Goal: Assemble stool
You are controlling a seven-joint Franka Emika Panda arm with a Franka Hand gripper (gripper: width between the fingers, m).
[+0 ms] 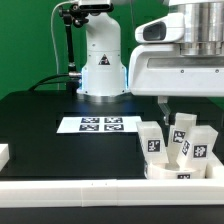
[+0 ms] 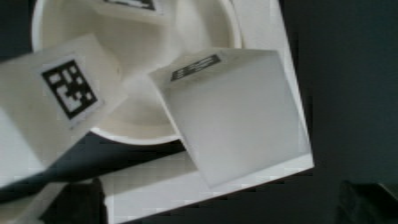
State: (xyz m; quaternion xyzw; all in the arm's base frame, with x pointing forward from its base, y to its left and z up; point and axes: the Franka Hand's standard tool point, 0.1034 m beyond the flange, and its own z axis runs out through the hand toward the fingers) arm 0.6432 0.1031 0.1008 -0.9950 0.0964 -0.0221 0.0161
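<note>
**Operator:** What do you have for me, starting close to the camera?

**Observer:** Nearest to you is the long white border rail (image 1: 100,190), which runs along the front edge of the black table (image 1: 40,130). Just behind it, at the front corner on the exterior view's right, you see the round seat disc (image 1: 178,172) lying flat with its hollow side up, like a shallow dish.

**Operator:** What is inside it?

**Observer:** Three legs (image 1: 181,140) rise from it, each with a marker tag on the face. You cannot tell if they are fixed in or only resting there. In the wrist view, the seat's pale hollow (image 2: 151,70) is in the background, and two legs lie over it: one with a clear tag (image 2: 63,90), and one broad block (image 2: 240,115).

**Operator:** And the gripper?

**Observer:** The gripper (image 1: 166,102) hangs just above the legs. One finger shows below the white hand. It is open, but I cannot tell you if it touches a leg.

**Operator:** Anything else?

**Observer:** The marker board (image 1: 98,124) lies flat near the middle of the table, in front of the arm's base (image 1: 100,60).
</note>
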